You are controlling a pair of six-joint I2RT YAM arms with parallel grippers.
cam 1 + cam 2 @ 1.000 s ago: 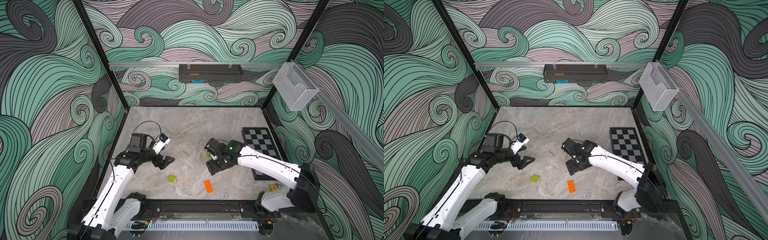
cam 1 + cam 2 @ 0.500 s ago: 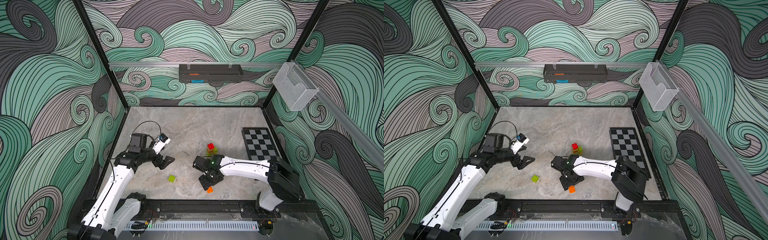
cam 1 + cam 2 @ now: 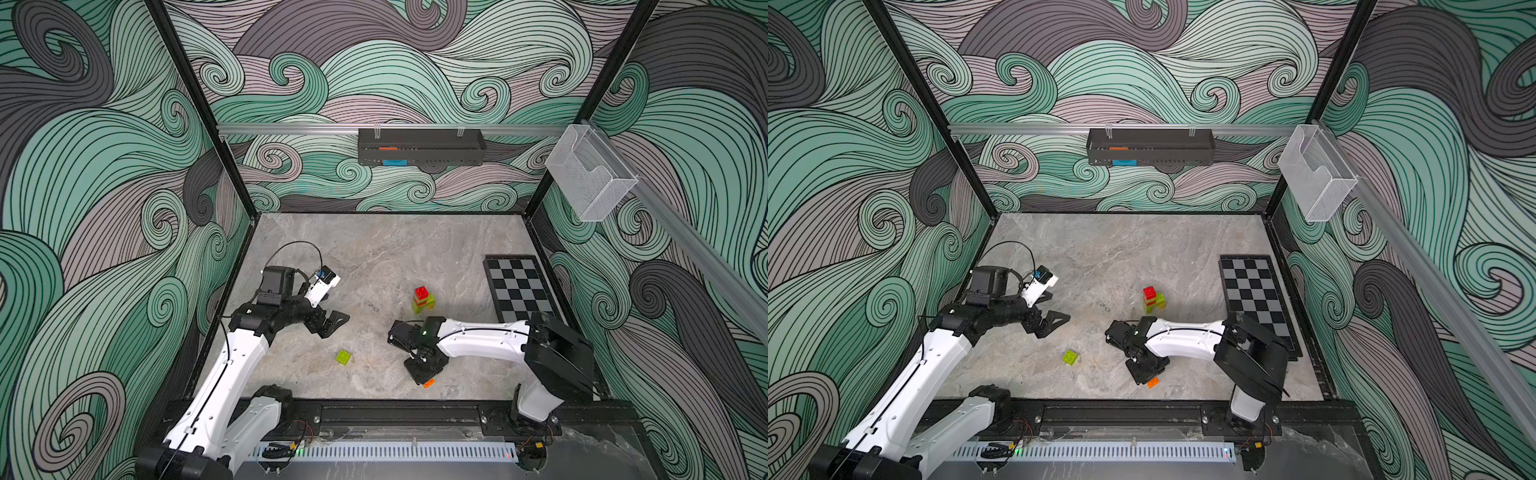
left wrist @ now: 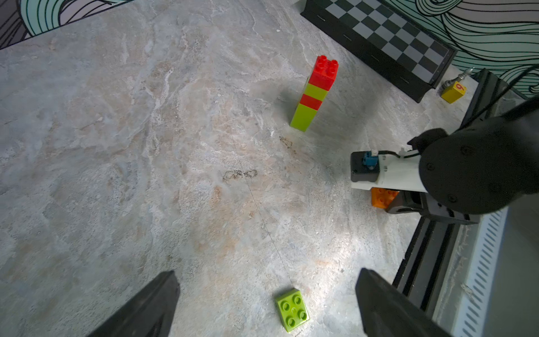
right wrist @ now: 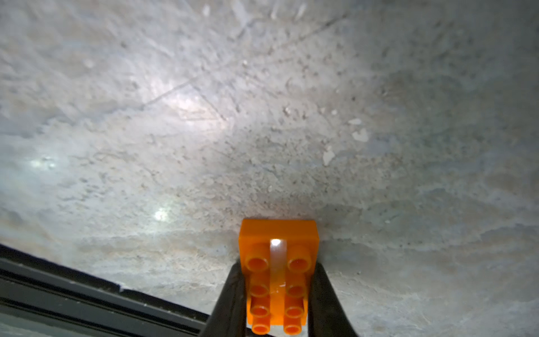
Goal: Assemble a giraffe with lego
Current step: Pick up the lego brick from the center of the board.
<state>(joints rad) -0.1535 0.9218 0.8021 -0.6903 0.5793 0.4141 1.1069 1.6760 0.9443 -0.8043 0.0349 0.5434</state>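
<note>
Orange brick (image 5: 277,233) pinched by the right gripper (image 5: 277,267); left gripper (image 4: 267,271) spread wide.

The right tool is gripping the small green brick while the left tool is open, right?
Not the green one: the right wrist view shows the right tool gripping the orange brick. The green brick lies loose on the table. The left tool is open, as you said.

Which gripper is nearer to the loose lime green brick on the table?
Left. The left gripper is open close to the lime green brick, not touching; the right gripper is farther off to its side, shut on the orange brick.
</note>
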